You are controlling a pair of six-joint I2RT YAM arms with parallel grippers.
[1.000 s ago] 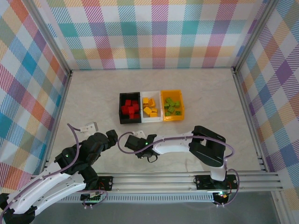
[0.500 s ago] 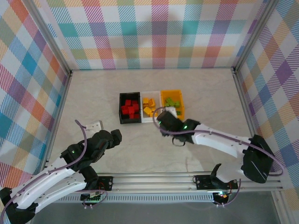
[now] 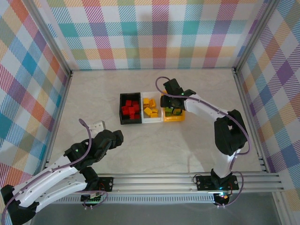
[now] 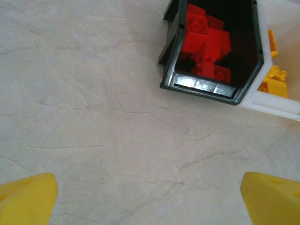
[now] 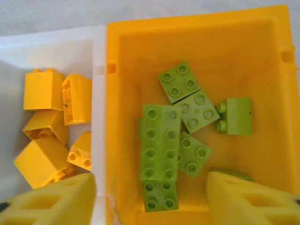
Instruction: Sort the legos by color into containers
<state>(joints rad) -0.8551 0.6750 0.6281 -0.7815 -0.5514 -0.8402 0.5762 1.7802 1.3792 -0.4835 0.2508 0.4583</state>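
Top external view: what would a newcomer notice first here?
Three bins stand in a row mid-table: a black bin with red bricks, a white bin with yellow bricks, an orange bin with green bricks. The right tool hangs open over the orange bin. The left tool is open above bare table near the black bin.
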